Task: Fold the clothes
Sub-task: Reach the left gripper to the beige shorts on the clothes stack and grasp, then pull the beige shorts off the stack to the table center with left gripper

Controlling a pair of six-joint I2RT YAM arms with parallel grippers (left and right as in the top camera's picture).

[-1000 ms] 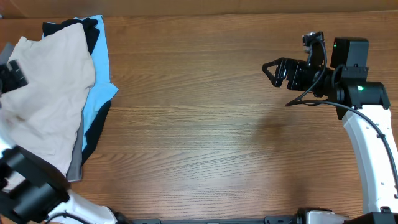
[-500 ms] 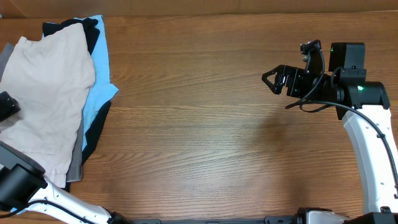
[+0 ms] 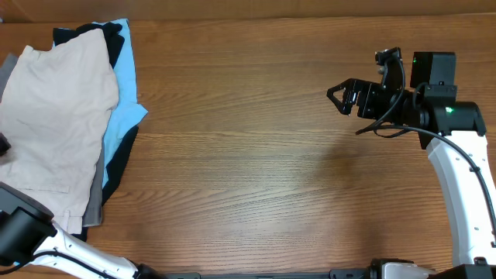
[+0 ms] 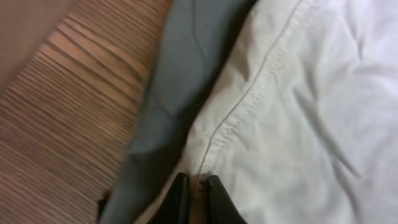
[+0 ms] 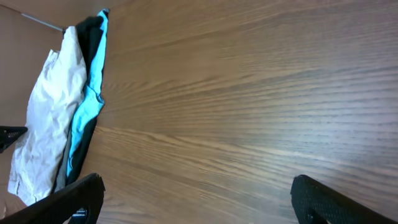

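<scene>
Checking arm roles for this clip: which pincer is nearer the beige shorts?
Left. The left pincer pinches the beige shorts at their seamed edge; the right pincer hangs open far across the table.

The wooden table (image 3: 256,155) carries one heap of clothes at its nine-to-ten o'clock edge. Beige shorts (image 3: 58,116) lie on top, over a light-blue garment (image 3: 124,93), a black garment (image 3: 116,167) and a grey garment (image 3: 94,205) whose edges touch the wood.

White right arm (image 3: 457,178), black right gripper (image 3: 335,94), green light (image 3: 449,110), looped black cable (image 3: 380,128)
</scene>
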